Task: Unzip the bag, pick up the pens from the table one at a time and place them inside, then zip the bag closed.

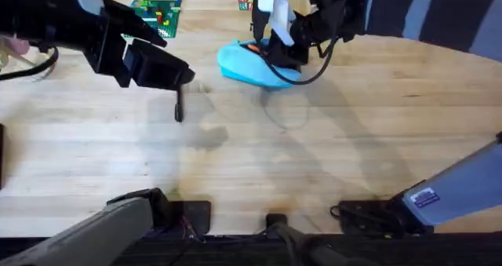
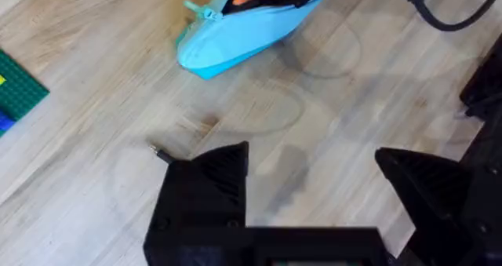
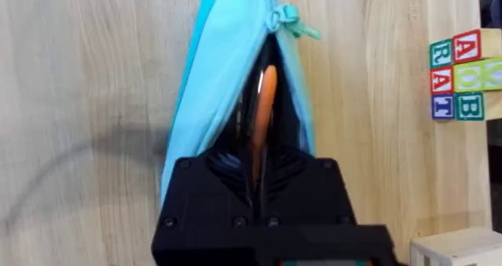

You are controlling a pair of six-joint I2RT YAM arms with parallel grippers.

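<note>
You are at the pen-loading step: the light blue bag (image 1: 255,66) lies unzipped at the far centre of the table (image 1: 329,156), and the right gripper (image 3: 257,168) holds the orange pen (image 3: 264,109) pinched between its closed fingers, with the pen's forward part already inside the open mouth of the bag. In the right wrist view the zipper pull (image 3: 289,19) sits at the far end of the opening, so the slot appears fully open. Judge the next move as follows: lower the orange pen deeper along the length of the bag, then release it so that it rests inside and does not catch on the zipper edge. The black pen (image 1: 179,105) lies on the table to the left of the bag, well apart from it. The left gripper (image 2: 314,187) hovers over it with its fingers spread and nothing between them; in the left wrist view the tip of the black pen shows just beside one finger. You then need to centre the left gripper's open fingers across the pen's shaft before closing. Readable writing is limited: the stacked letter blocks (image 3: 463,74), at the far edge of the table beyond the bag, show R, A, T, A, C and B.
</note>
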